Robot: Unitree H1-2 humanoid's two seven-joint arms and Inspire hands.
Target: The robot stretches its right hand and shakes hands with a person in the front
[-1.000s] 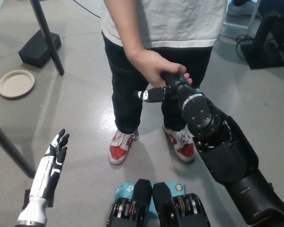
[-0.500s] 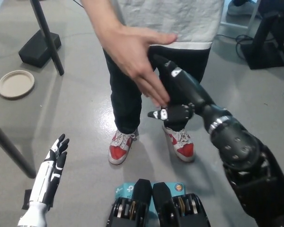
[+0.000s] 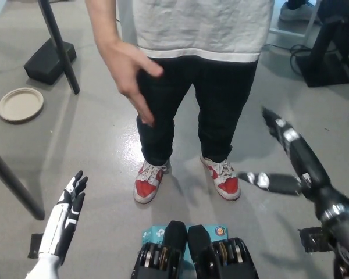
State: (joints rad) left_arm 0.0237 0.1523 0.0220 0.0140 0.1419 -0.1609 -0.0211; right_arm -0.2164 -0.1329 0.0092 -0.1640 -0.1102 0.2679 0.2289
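Observation:
A person in a white shirt and dark trousers (image 3: 192, 87) stands right in front of me. The person's hand (image 3: 131, 72) hangs loose at the picture's upper left, fingers apart, touching nothing. My black right hand (image 3: 291, 160) is at the right, well apart from the person's hand, open with fingers spread and nothing in it. My white left hand (image 3: 67, 212) rests at the lower left, open, fingers pointing forward.
Red and white shoes (image 3: 148, 180) stand on the grey floor close ahead. A round beige plate (image 3: 20, 103) lies at the left. A black stand base (image 3: 49, 58) and dark poles cross the left side. Black equipment (image 3: 331, 46) sits at the upper right.
The handshake has come apart: the person's hand drew back to the left, and my right hand swung away to the right. The left hand barely moved.

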